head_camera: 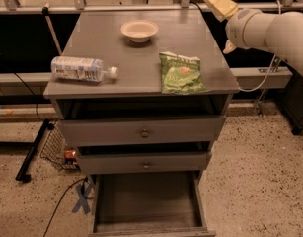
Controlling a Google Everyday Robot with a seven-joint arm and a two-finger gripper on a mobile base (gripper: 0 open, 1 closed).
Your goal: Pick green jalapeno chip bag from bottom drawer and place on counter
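The green jalapeno chip bag (181, 73) lies flat on the counter (141, 58), near its front right corner. My gripper (216, 23) is above the counter's back right corner, up and to the right of the bag and clear of it. It is open and holds nothing. The bottom drawer (148, 201) is pulled out at the foot of the cabinet, and its grey floor is bare.
A clear plastic water bottle (82, 68) lies on its side at the counter's left. A small pale bowl (139, 30) stands at the back middle. The two upper drawers (143, 131) stand slightly ajar. A wire basket (59, 152) and cables are on the floor at the left.
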